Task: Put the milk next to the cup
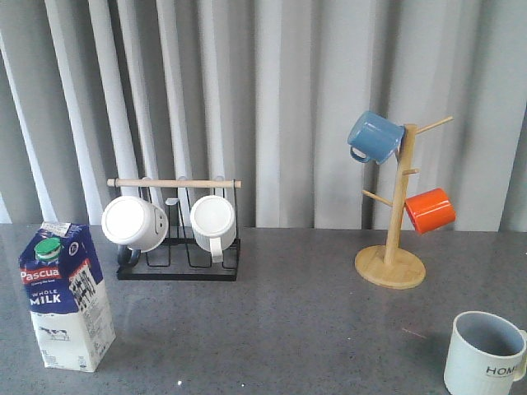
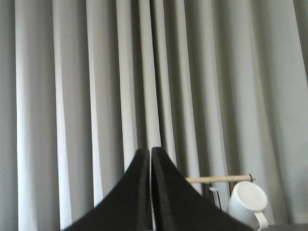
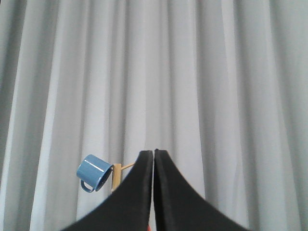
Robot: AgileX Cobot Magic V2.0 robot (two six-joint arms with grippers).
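Observation:
The milk (image 1: 67, 296), a blue and white gable-top carton with a green cap and red "Pascual" band, stands upright at the front left of the grey table. The cup (image 1: 487, 354), a pale smooth mug marked "HOME", stands at the front right, far from the milk. Neither gripper shows in the front view. In the left wrist view my left gripper (image 2: 150, 150) is shut and empty, facing the curtain. In the right wrist view my right gripper (image 3: 153, 152) is shut and empty, also facing the curtain.
A black rack (image 1: 178, 265) with a wooden bar holds two white mugs (image 1: 134, 223) at the back left; one also shows in the left wrist view (image 2: 247, 204). A wooden mug tree (image 1: 394, 247) at the back right holds a blue mug (image 1: 375, 137) and an orange mug (image 1: 430, 210).

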